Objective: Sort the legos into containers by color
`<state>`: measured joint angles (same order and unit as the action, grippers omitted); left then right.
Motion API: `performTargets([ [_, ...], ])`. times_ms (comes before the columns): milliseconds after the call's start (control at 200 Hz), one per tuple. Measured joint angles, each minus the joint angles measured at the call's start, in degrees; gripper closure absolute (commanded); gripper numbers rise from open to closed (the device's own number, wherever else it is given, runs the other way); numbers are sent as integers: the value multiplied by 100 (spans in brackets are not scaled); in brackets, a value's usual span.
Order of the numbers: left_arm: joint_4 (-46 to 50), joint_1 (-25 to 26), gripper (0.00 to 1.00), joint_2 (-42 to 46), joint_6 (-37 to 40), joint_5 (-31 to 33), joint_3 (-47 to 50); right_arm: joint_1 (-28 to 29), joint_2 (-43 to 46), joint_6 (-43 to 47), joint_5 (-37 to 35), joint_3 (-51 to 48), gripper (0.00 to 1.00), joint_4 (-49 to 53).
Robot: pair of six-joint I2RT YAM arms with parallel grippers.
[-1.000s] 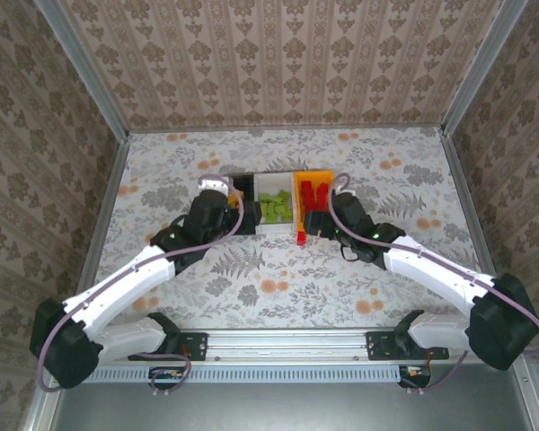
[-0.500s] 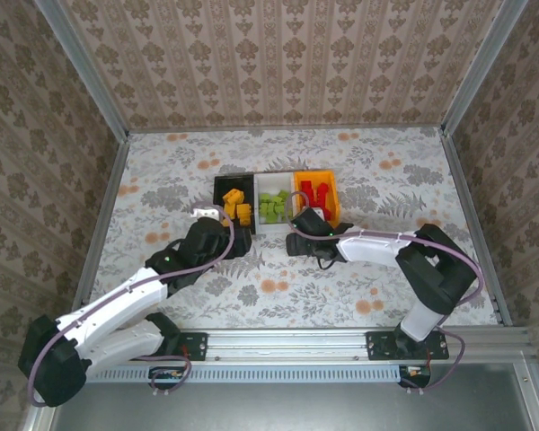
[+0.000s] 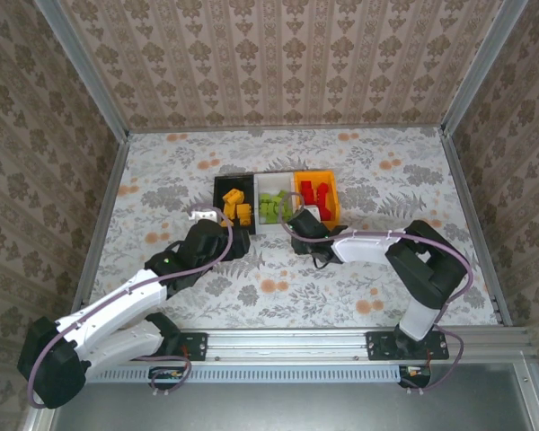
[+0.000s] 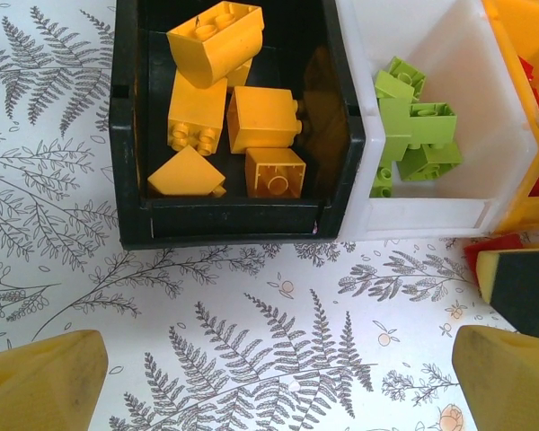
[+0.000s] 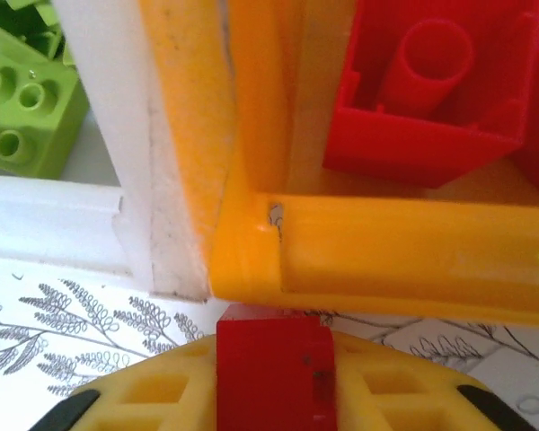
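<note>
- Your left pincer (image 4: 269,382) hangs over the floral worktop (image 3: 386,180) just short of the black bin (image 4: 225,220). Its yellow fingertips (image 4: 45,377) are spread wide with nothing between them.
- Your right pincer (image 5: 274,400) is clamped on a red brick (image 5: 274,355). It sits low by the near wall of the orange bin (image 5: 386,251), close to the corner where the orange bin meets the white bin (image 4: 413,215).
- The three bins stand touching in a row: black on the left, white in the middle, orange on the right.
- The black bin holds the orange-yellow bricks (image 4: 216,36), and you can count at least five.
- The white bin holds a cluster of light green bricks (image 4: 413,126).
- The orange bin holds more red bricks (image 5: 422,90), one with its hollow underside facing up.
</note>
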<state>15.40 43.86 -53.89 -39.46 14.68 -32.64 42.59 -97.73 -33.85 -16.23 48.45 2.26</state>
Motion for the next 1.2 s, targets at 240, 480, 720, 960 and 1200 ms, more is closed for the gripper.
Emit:
performTargets([
  [240, 28, 0, 0, 33, -4, -2, 0, -28, 1650, 74, 116, -444, 77, 367],
  [480, 168, 0, 0, 181, 2, 177, 0, -828, 1322, 186, 210, 772, 73, 612],
  [720, 267, -26, 0, 249, 74, 494, -24, -1287, 33, 243, 190, 1770, 47, 951],
  [960, 356, -164, 0, 409, 308, 1005, -223, -1368, 302, 216, 96, 1735, 16, 1023],
  [1200, -468, -1110, 0, 511, 1440, 2048, -210, -1368, 2118, 212, -363, 807, 0, 708],
])
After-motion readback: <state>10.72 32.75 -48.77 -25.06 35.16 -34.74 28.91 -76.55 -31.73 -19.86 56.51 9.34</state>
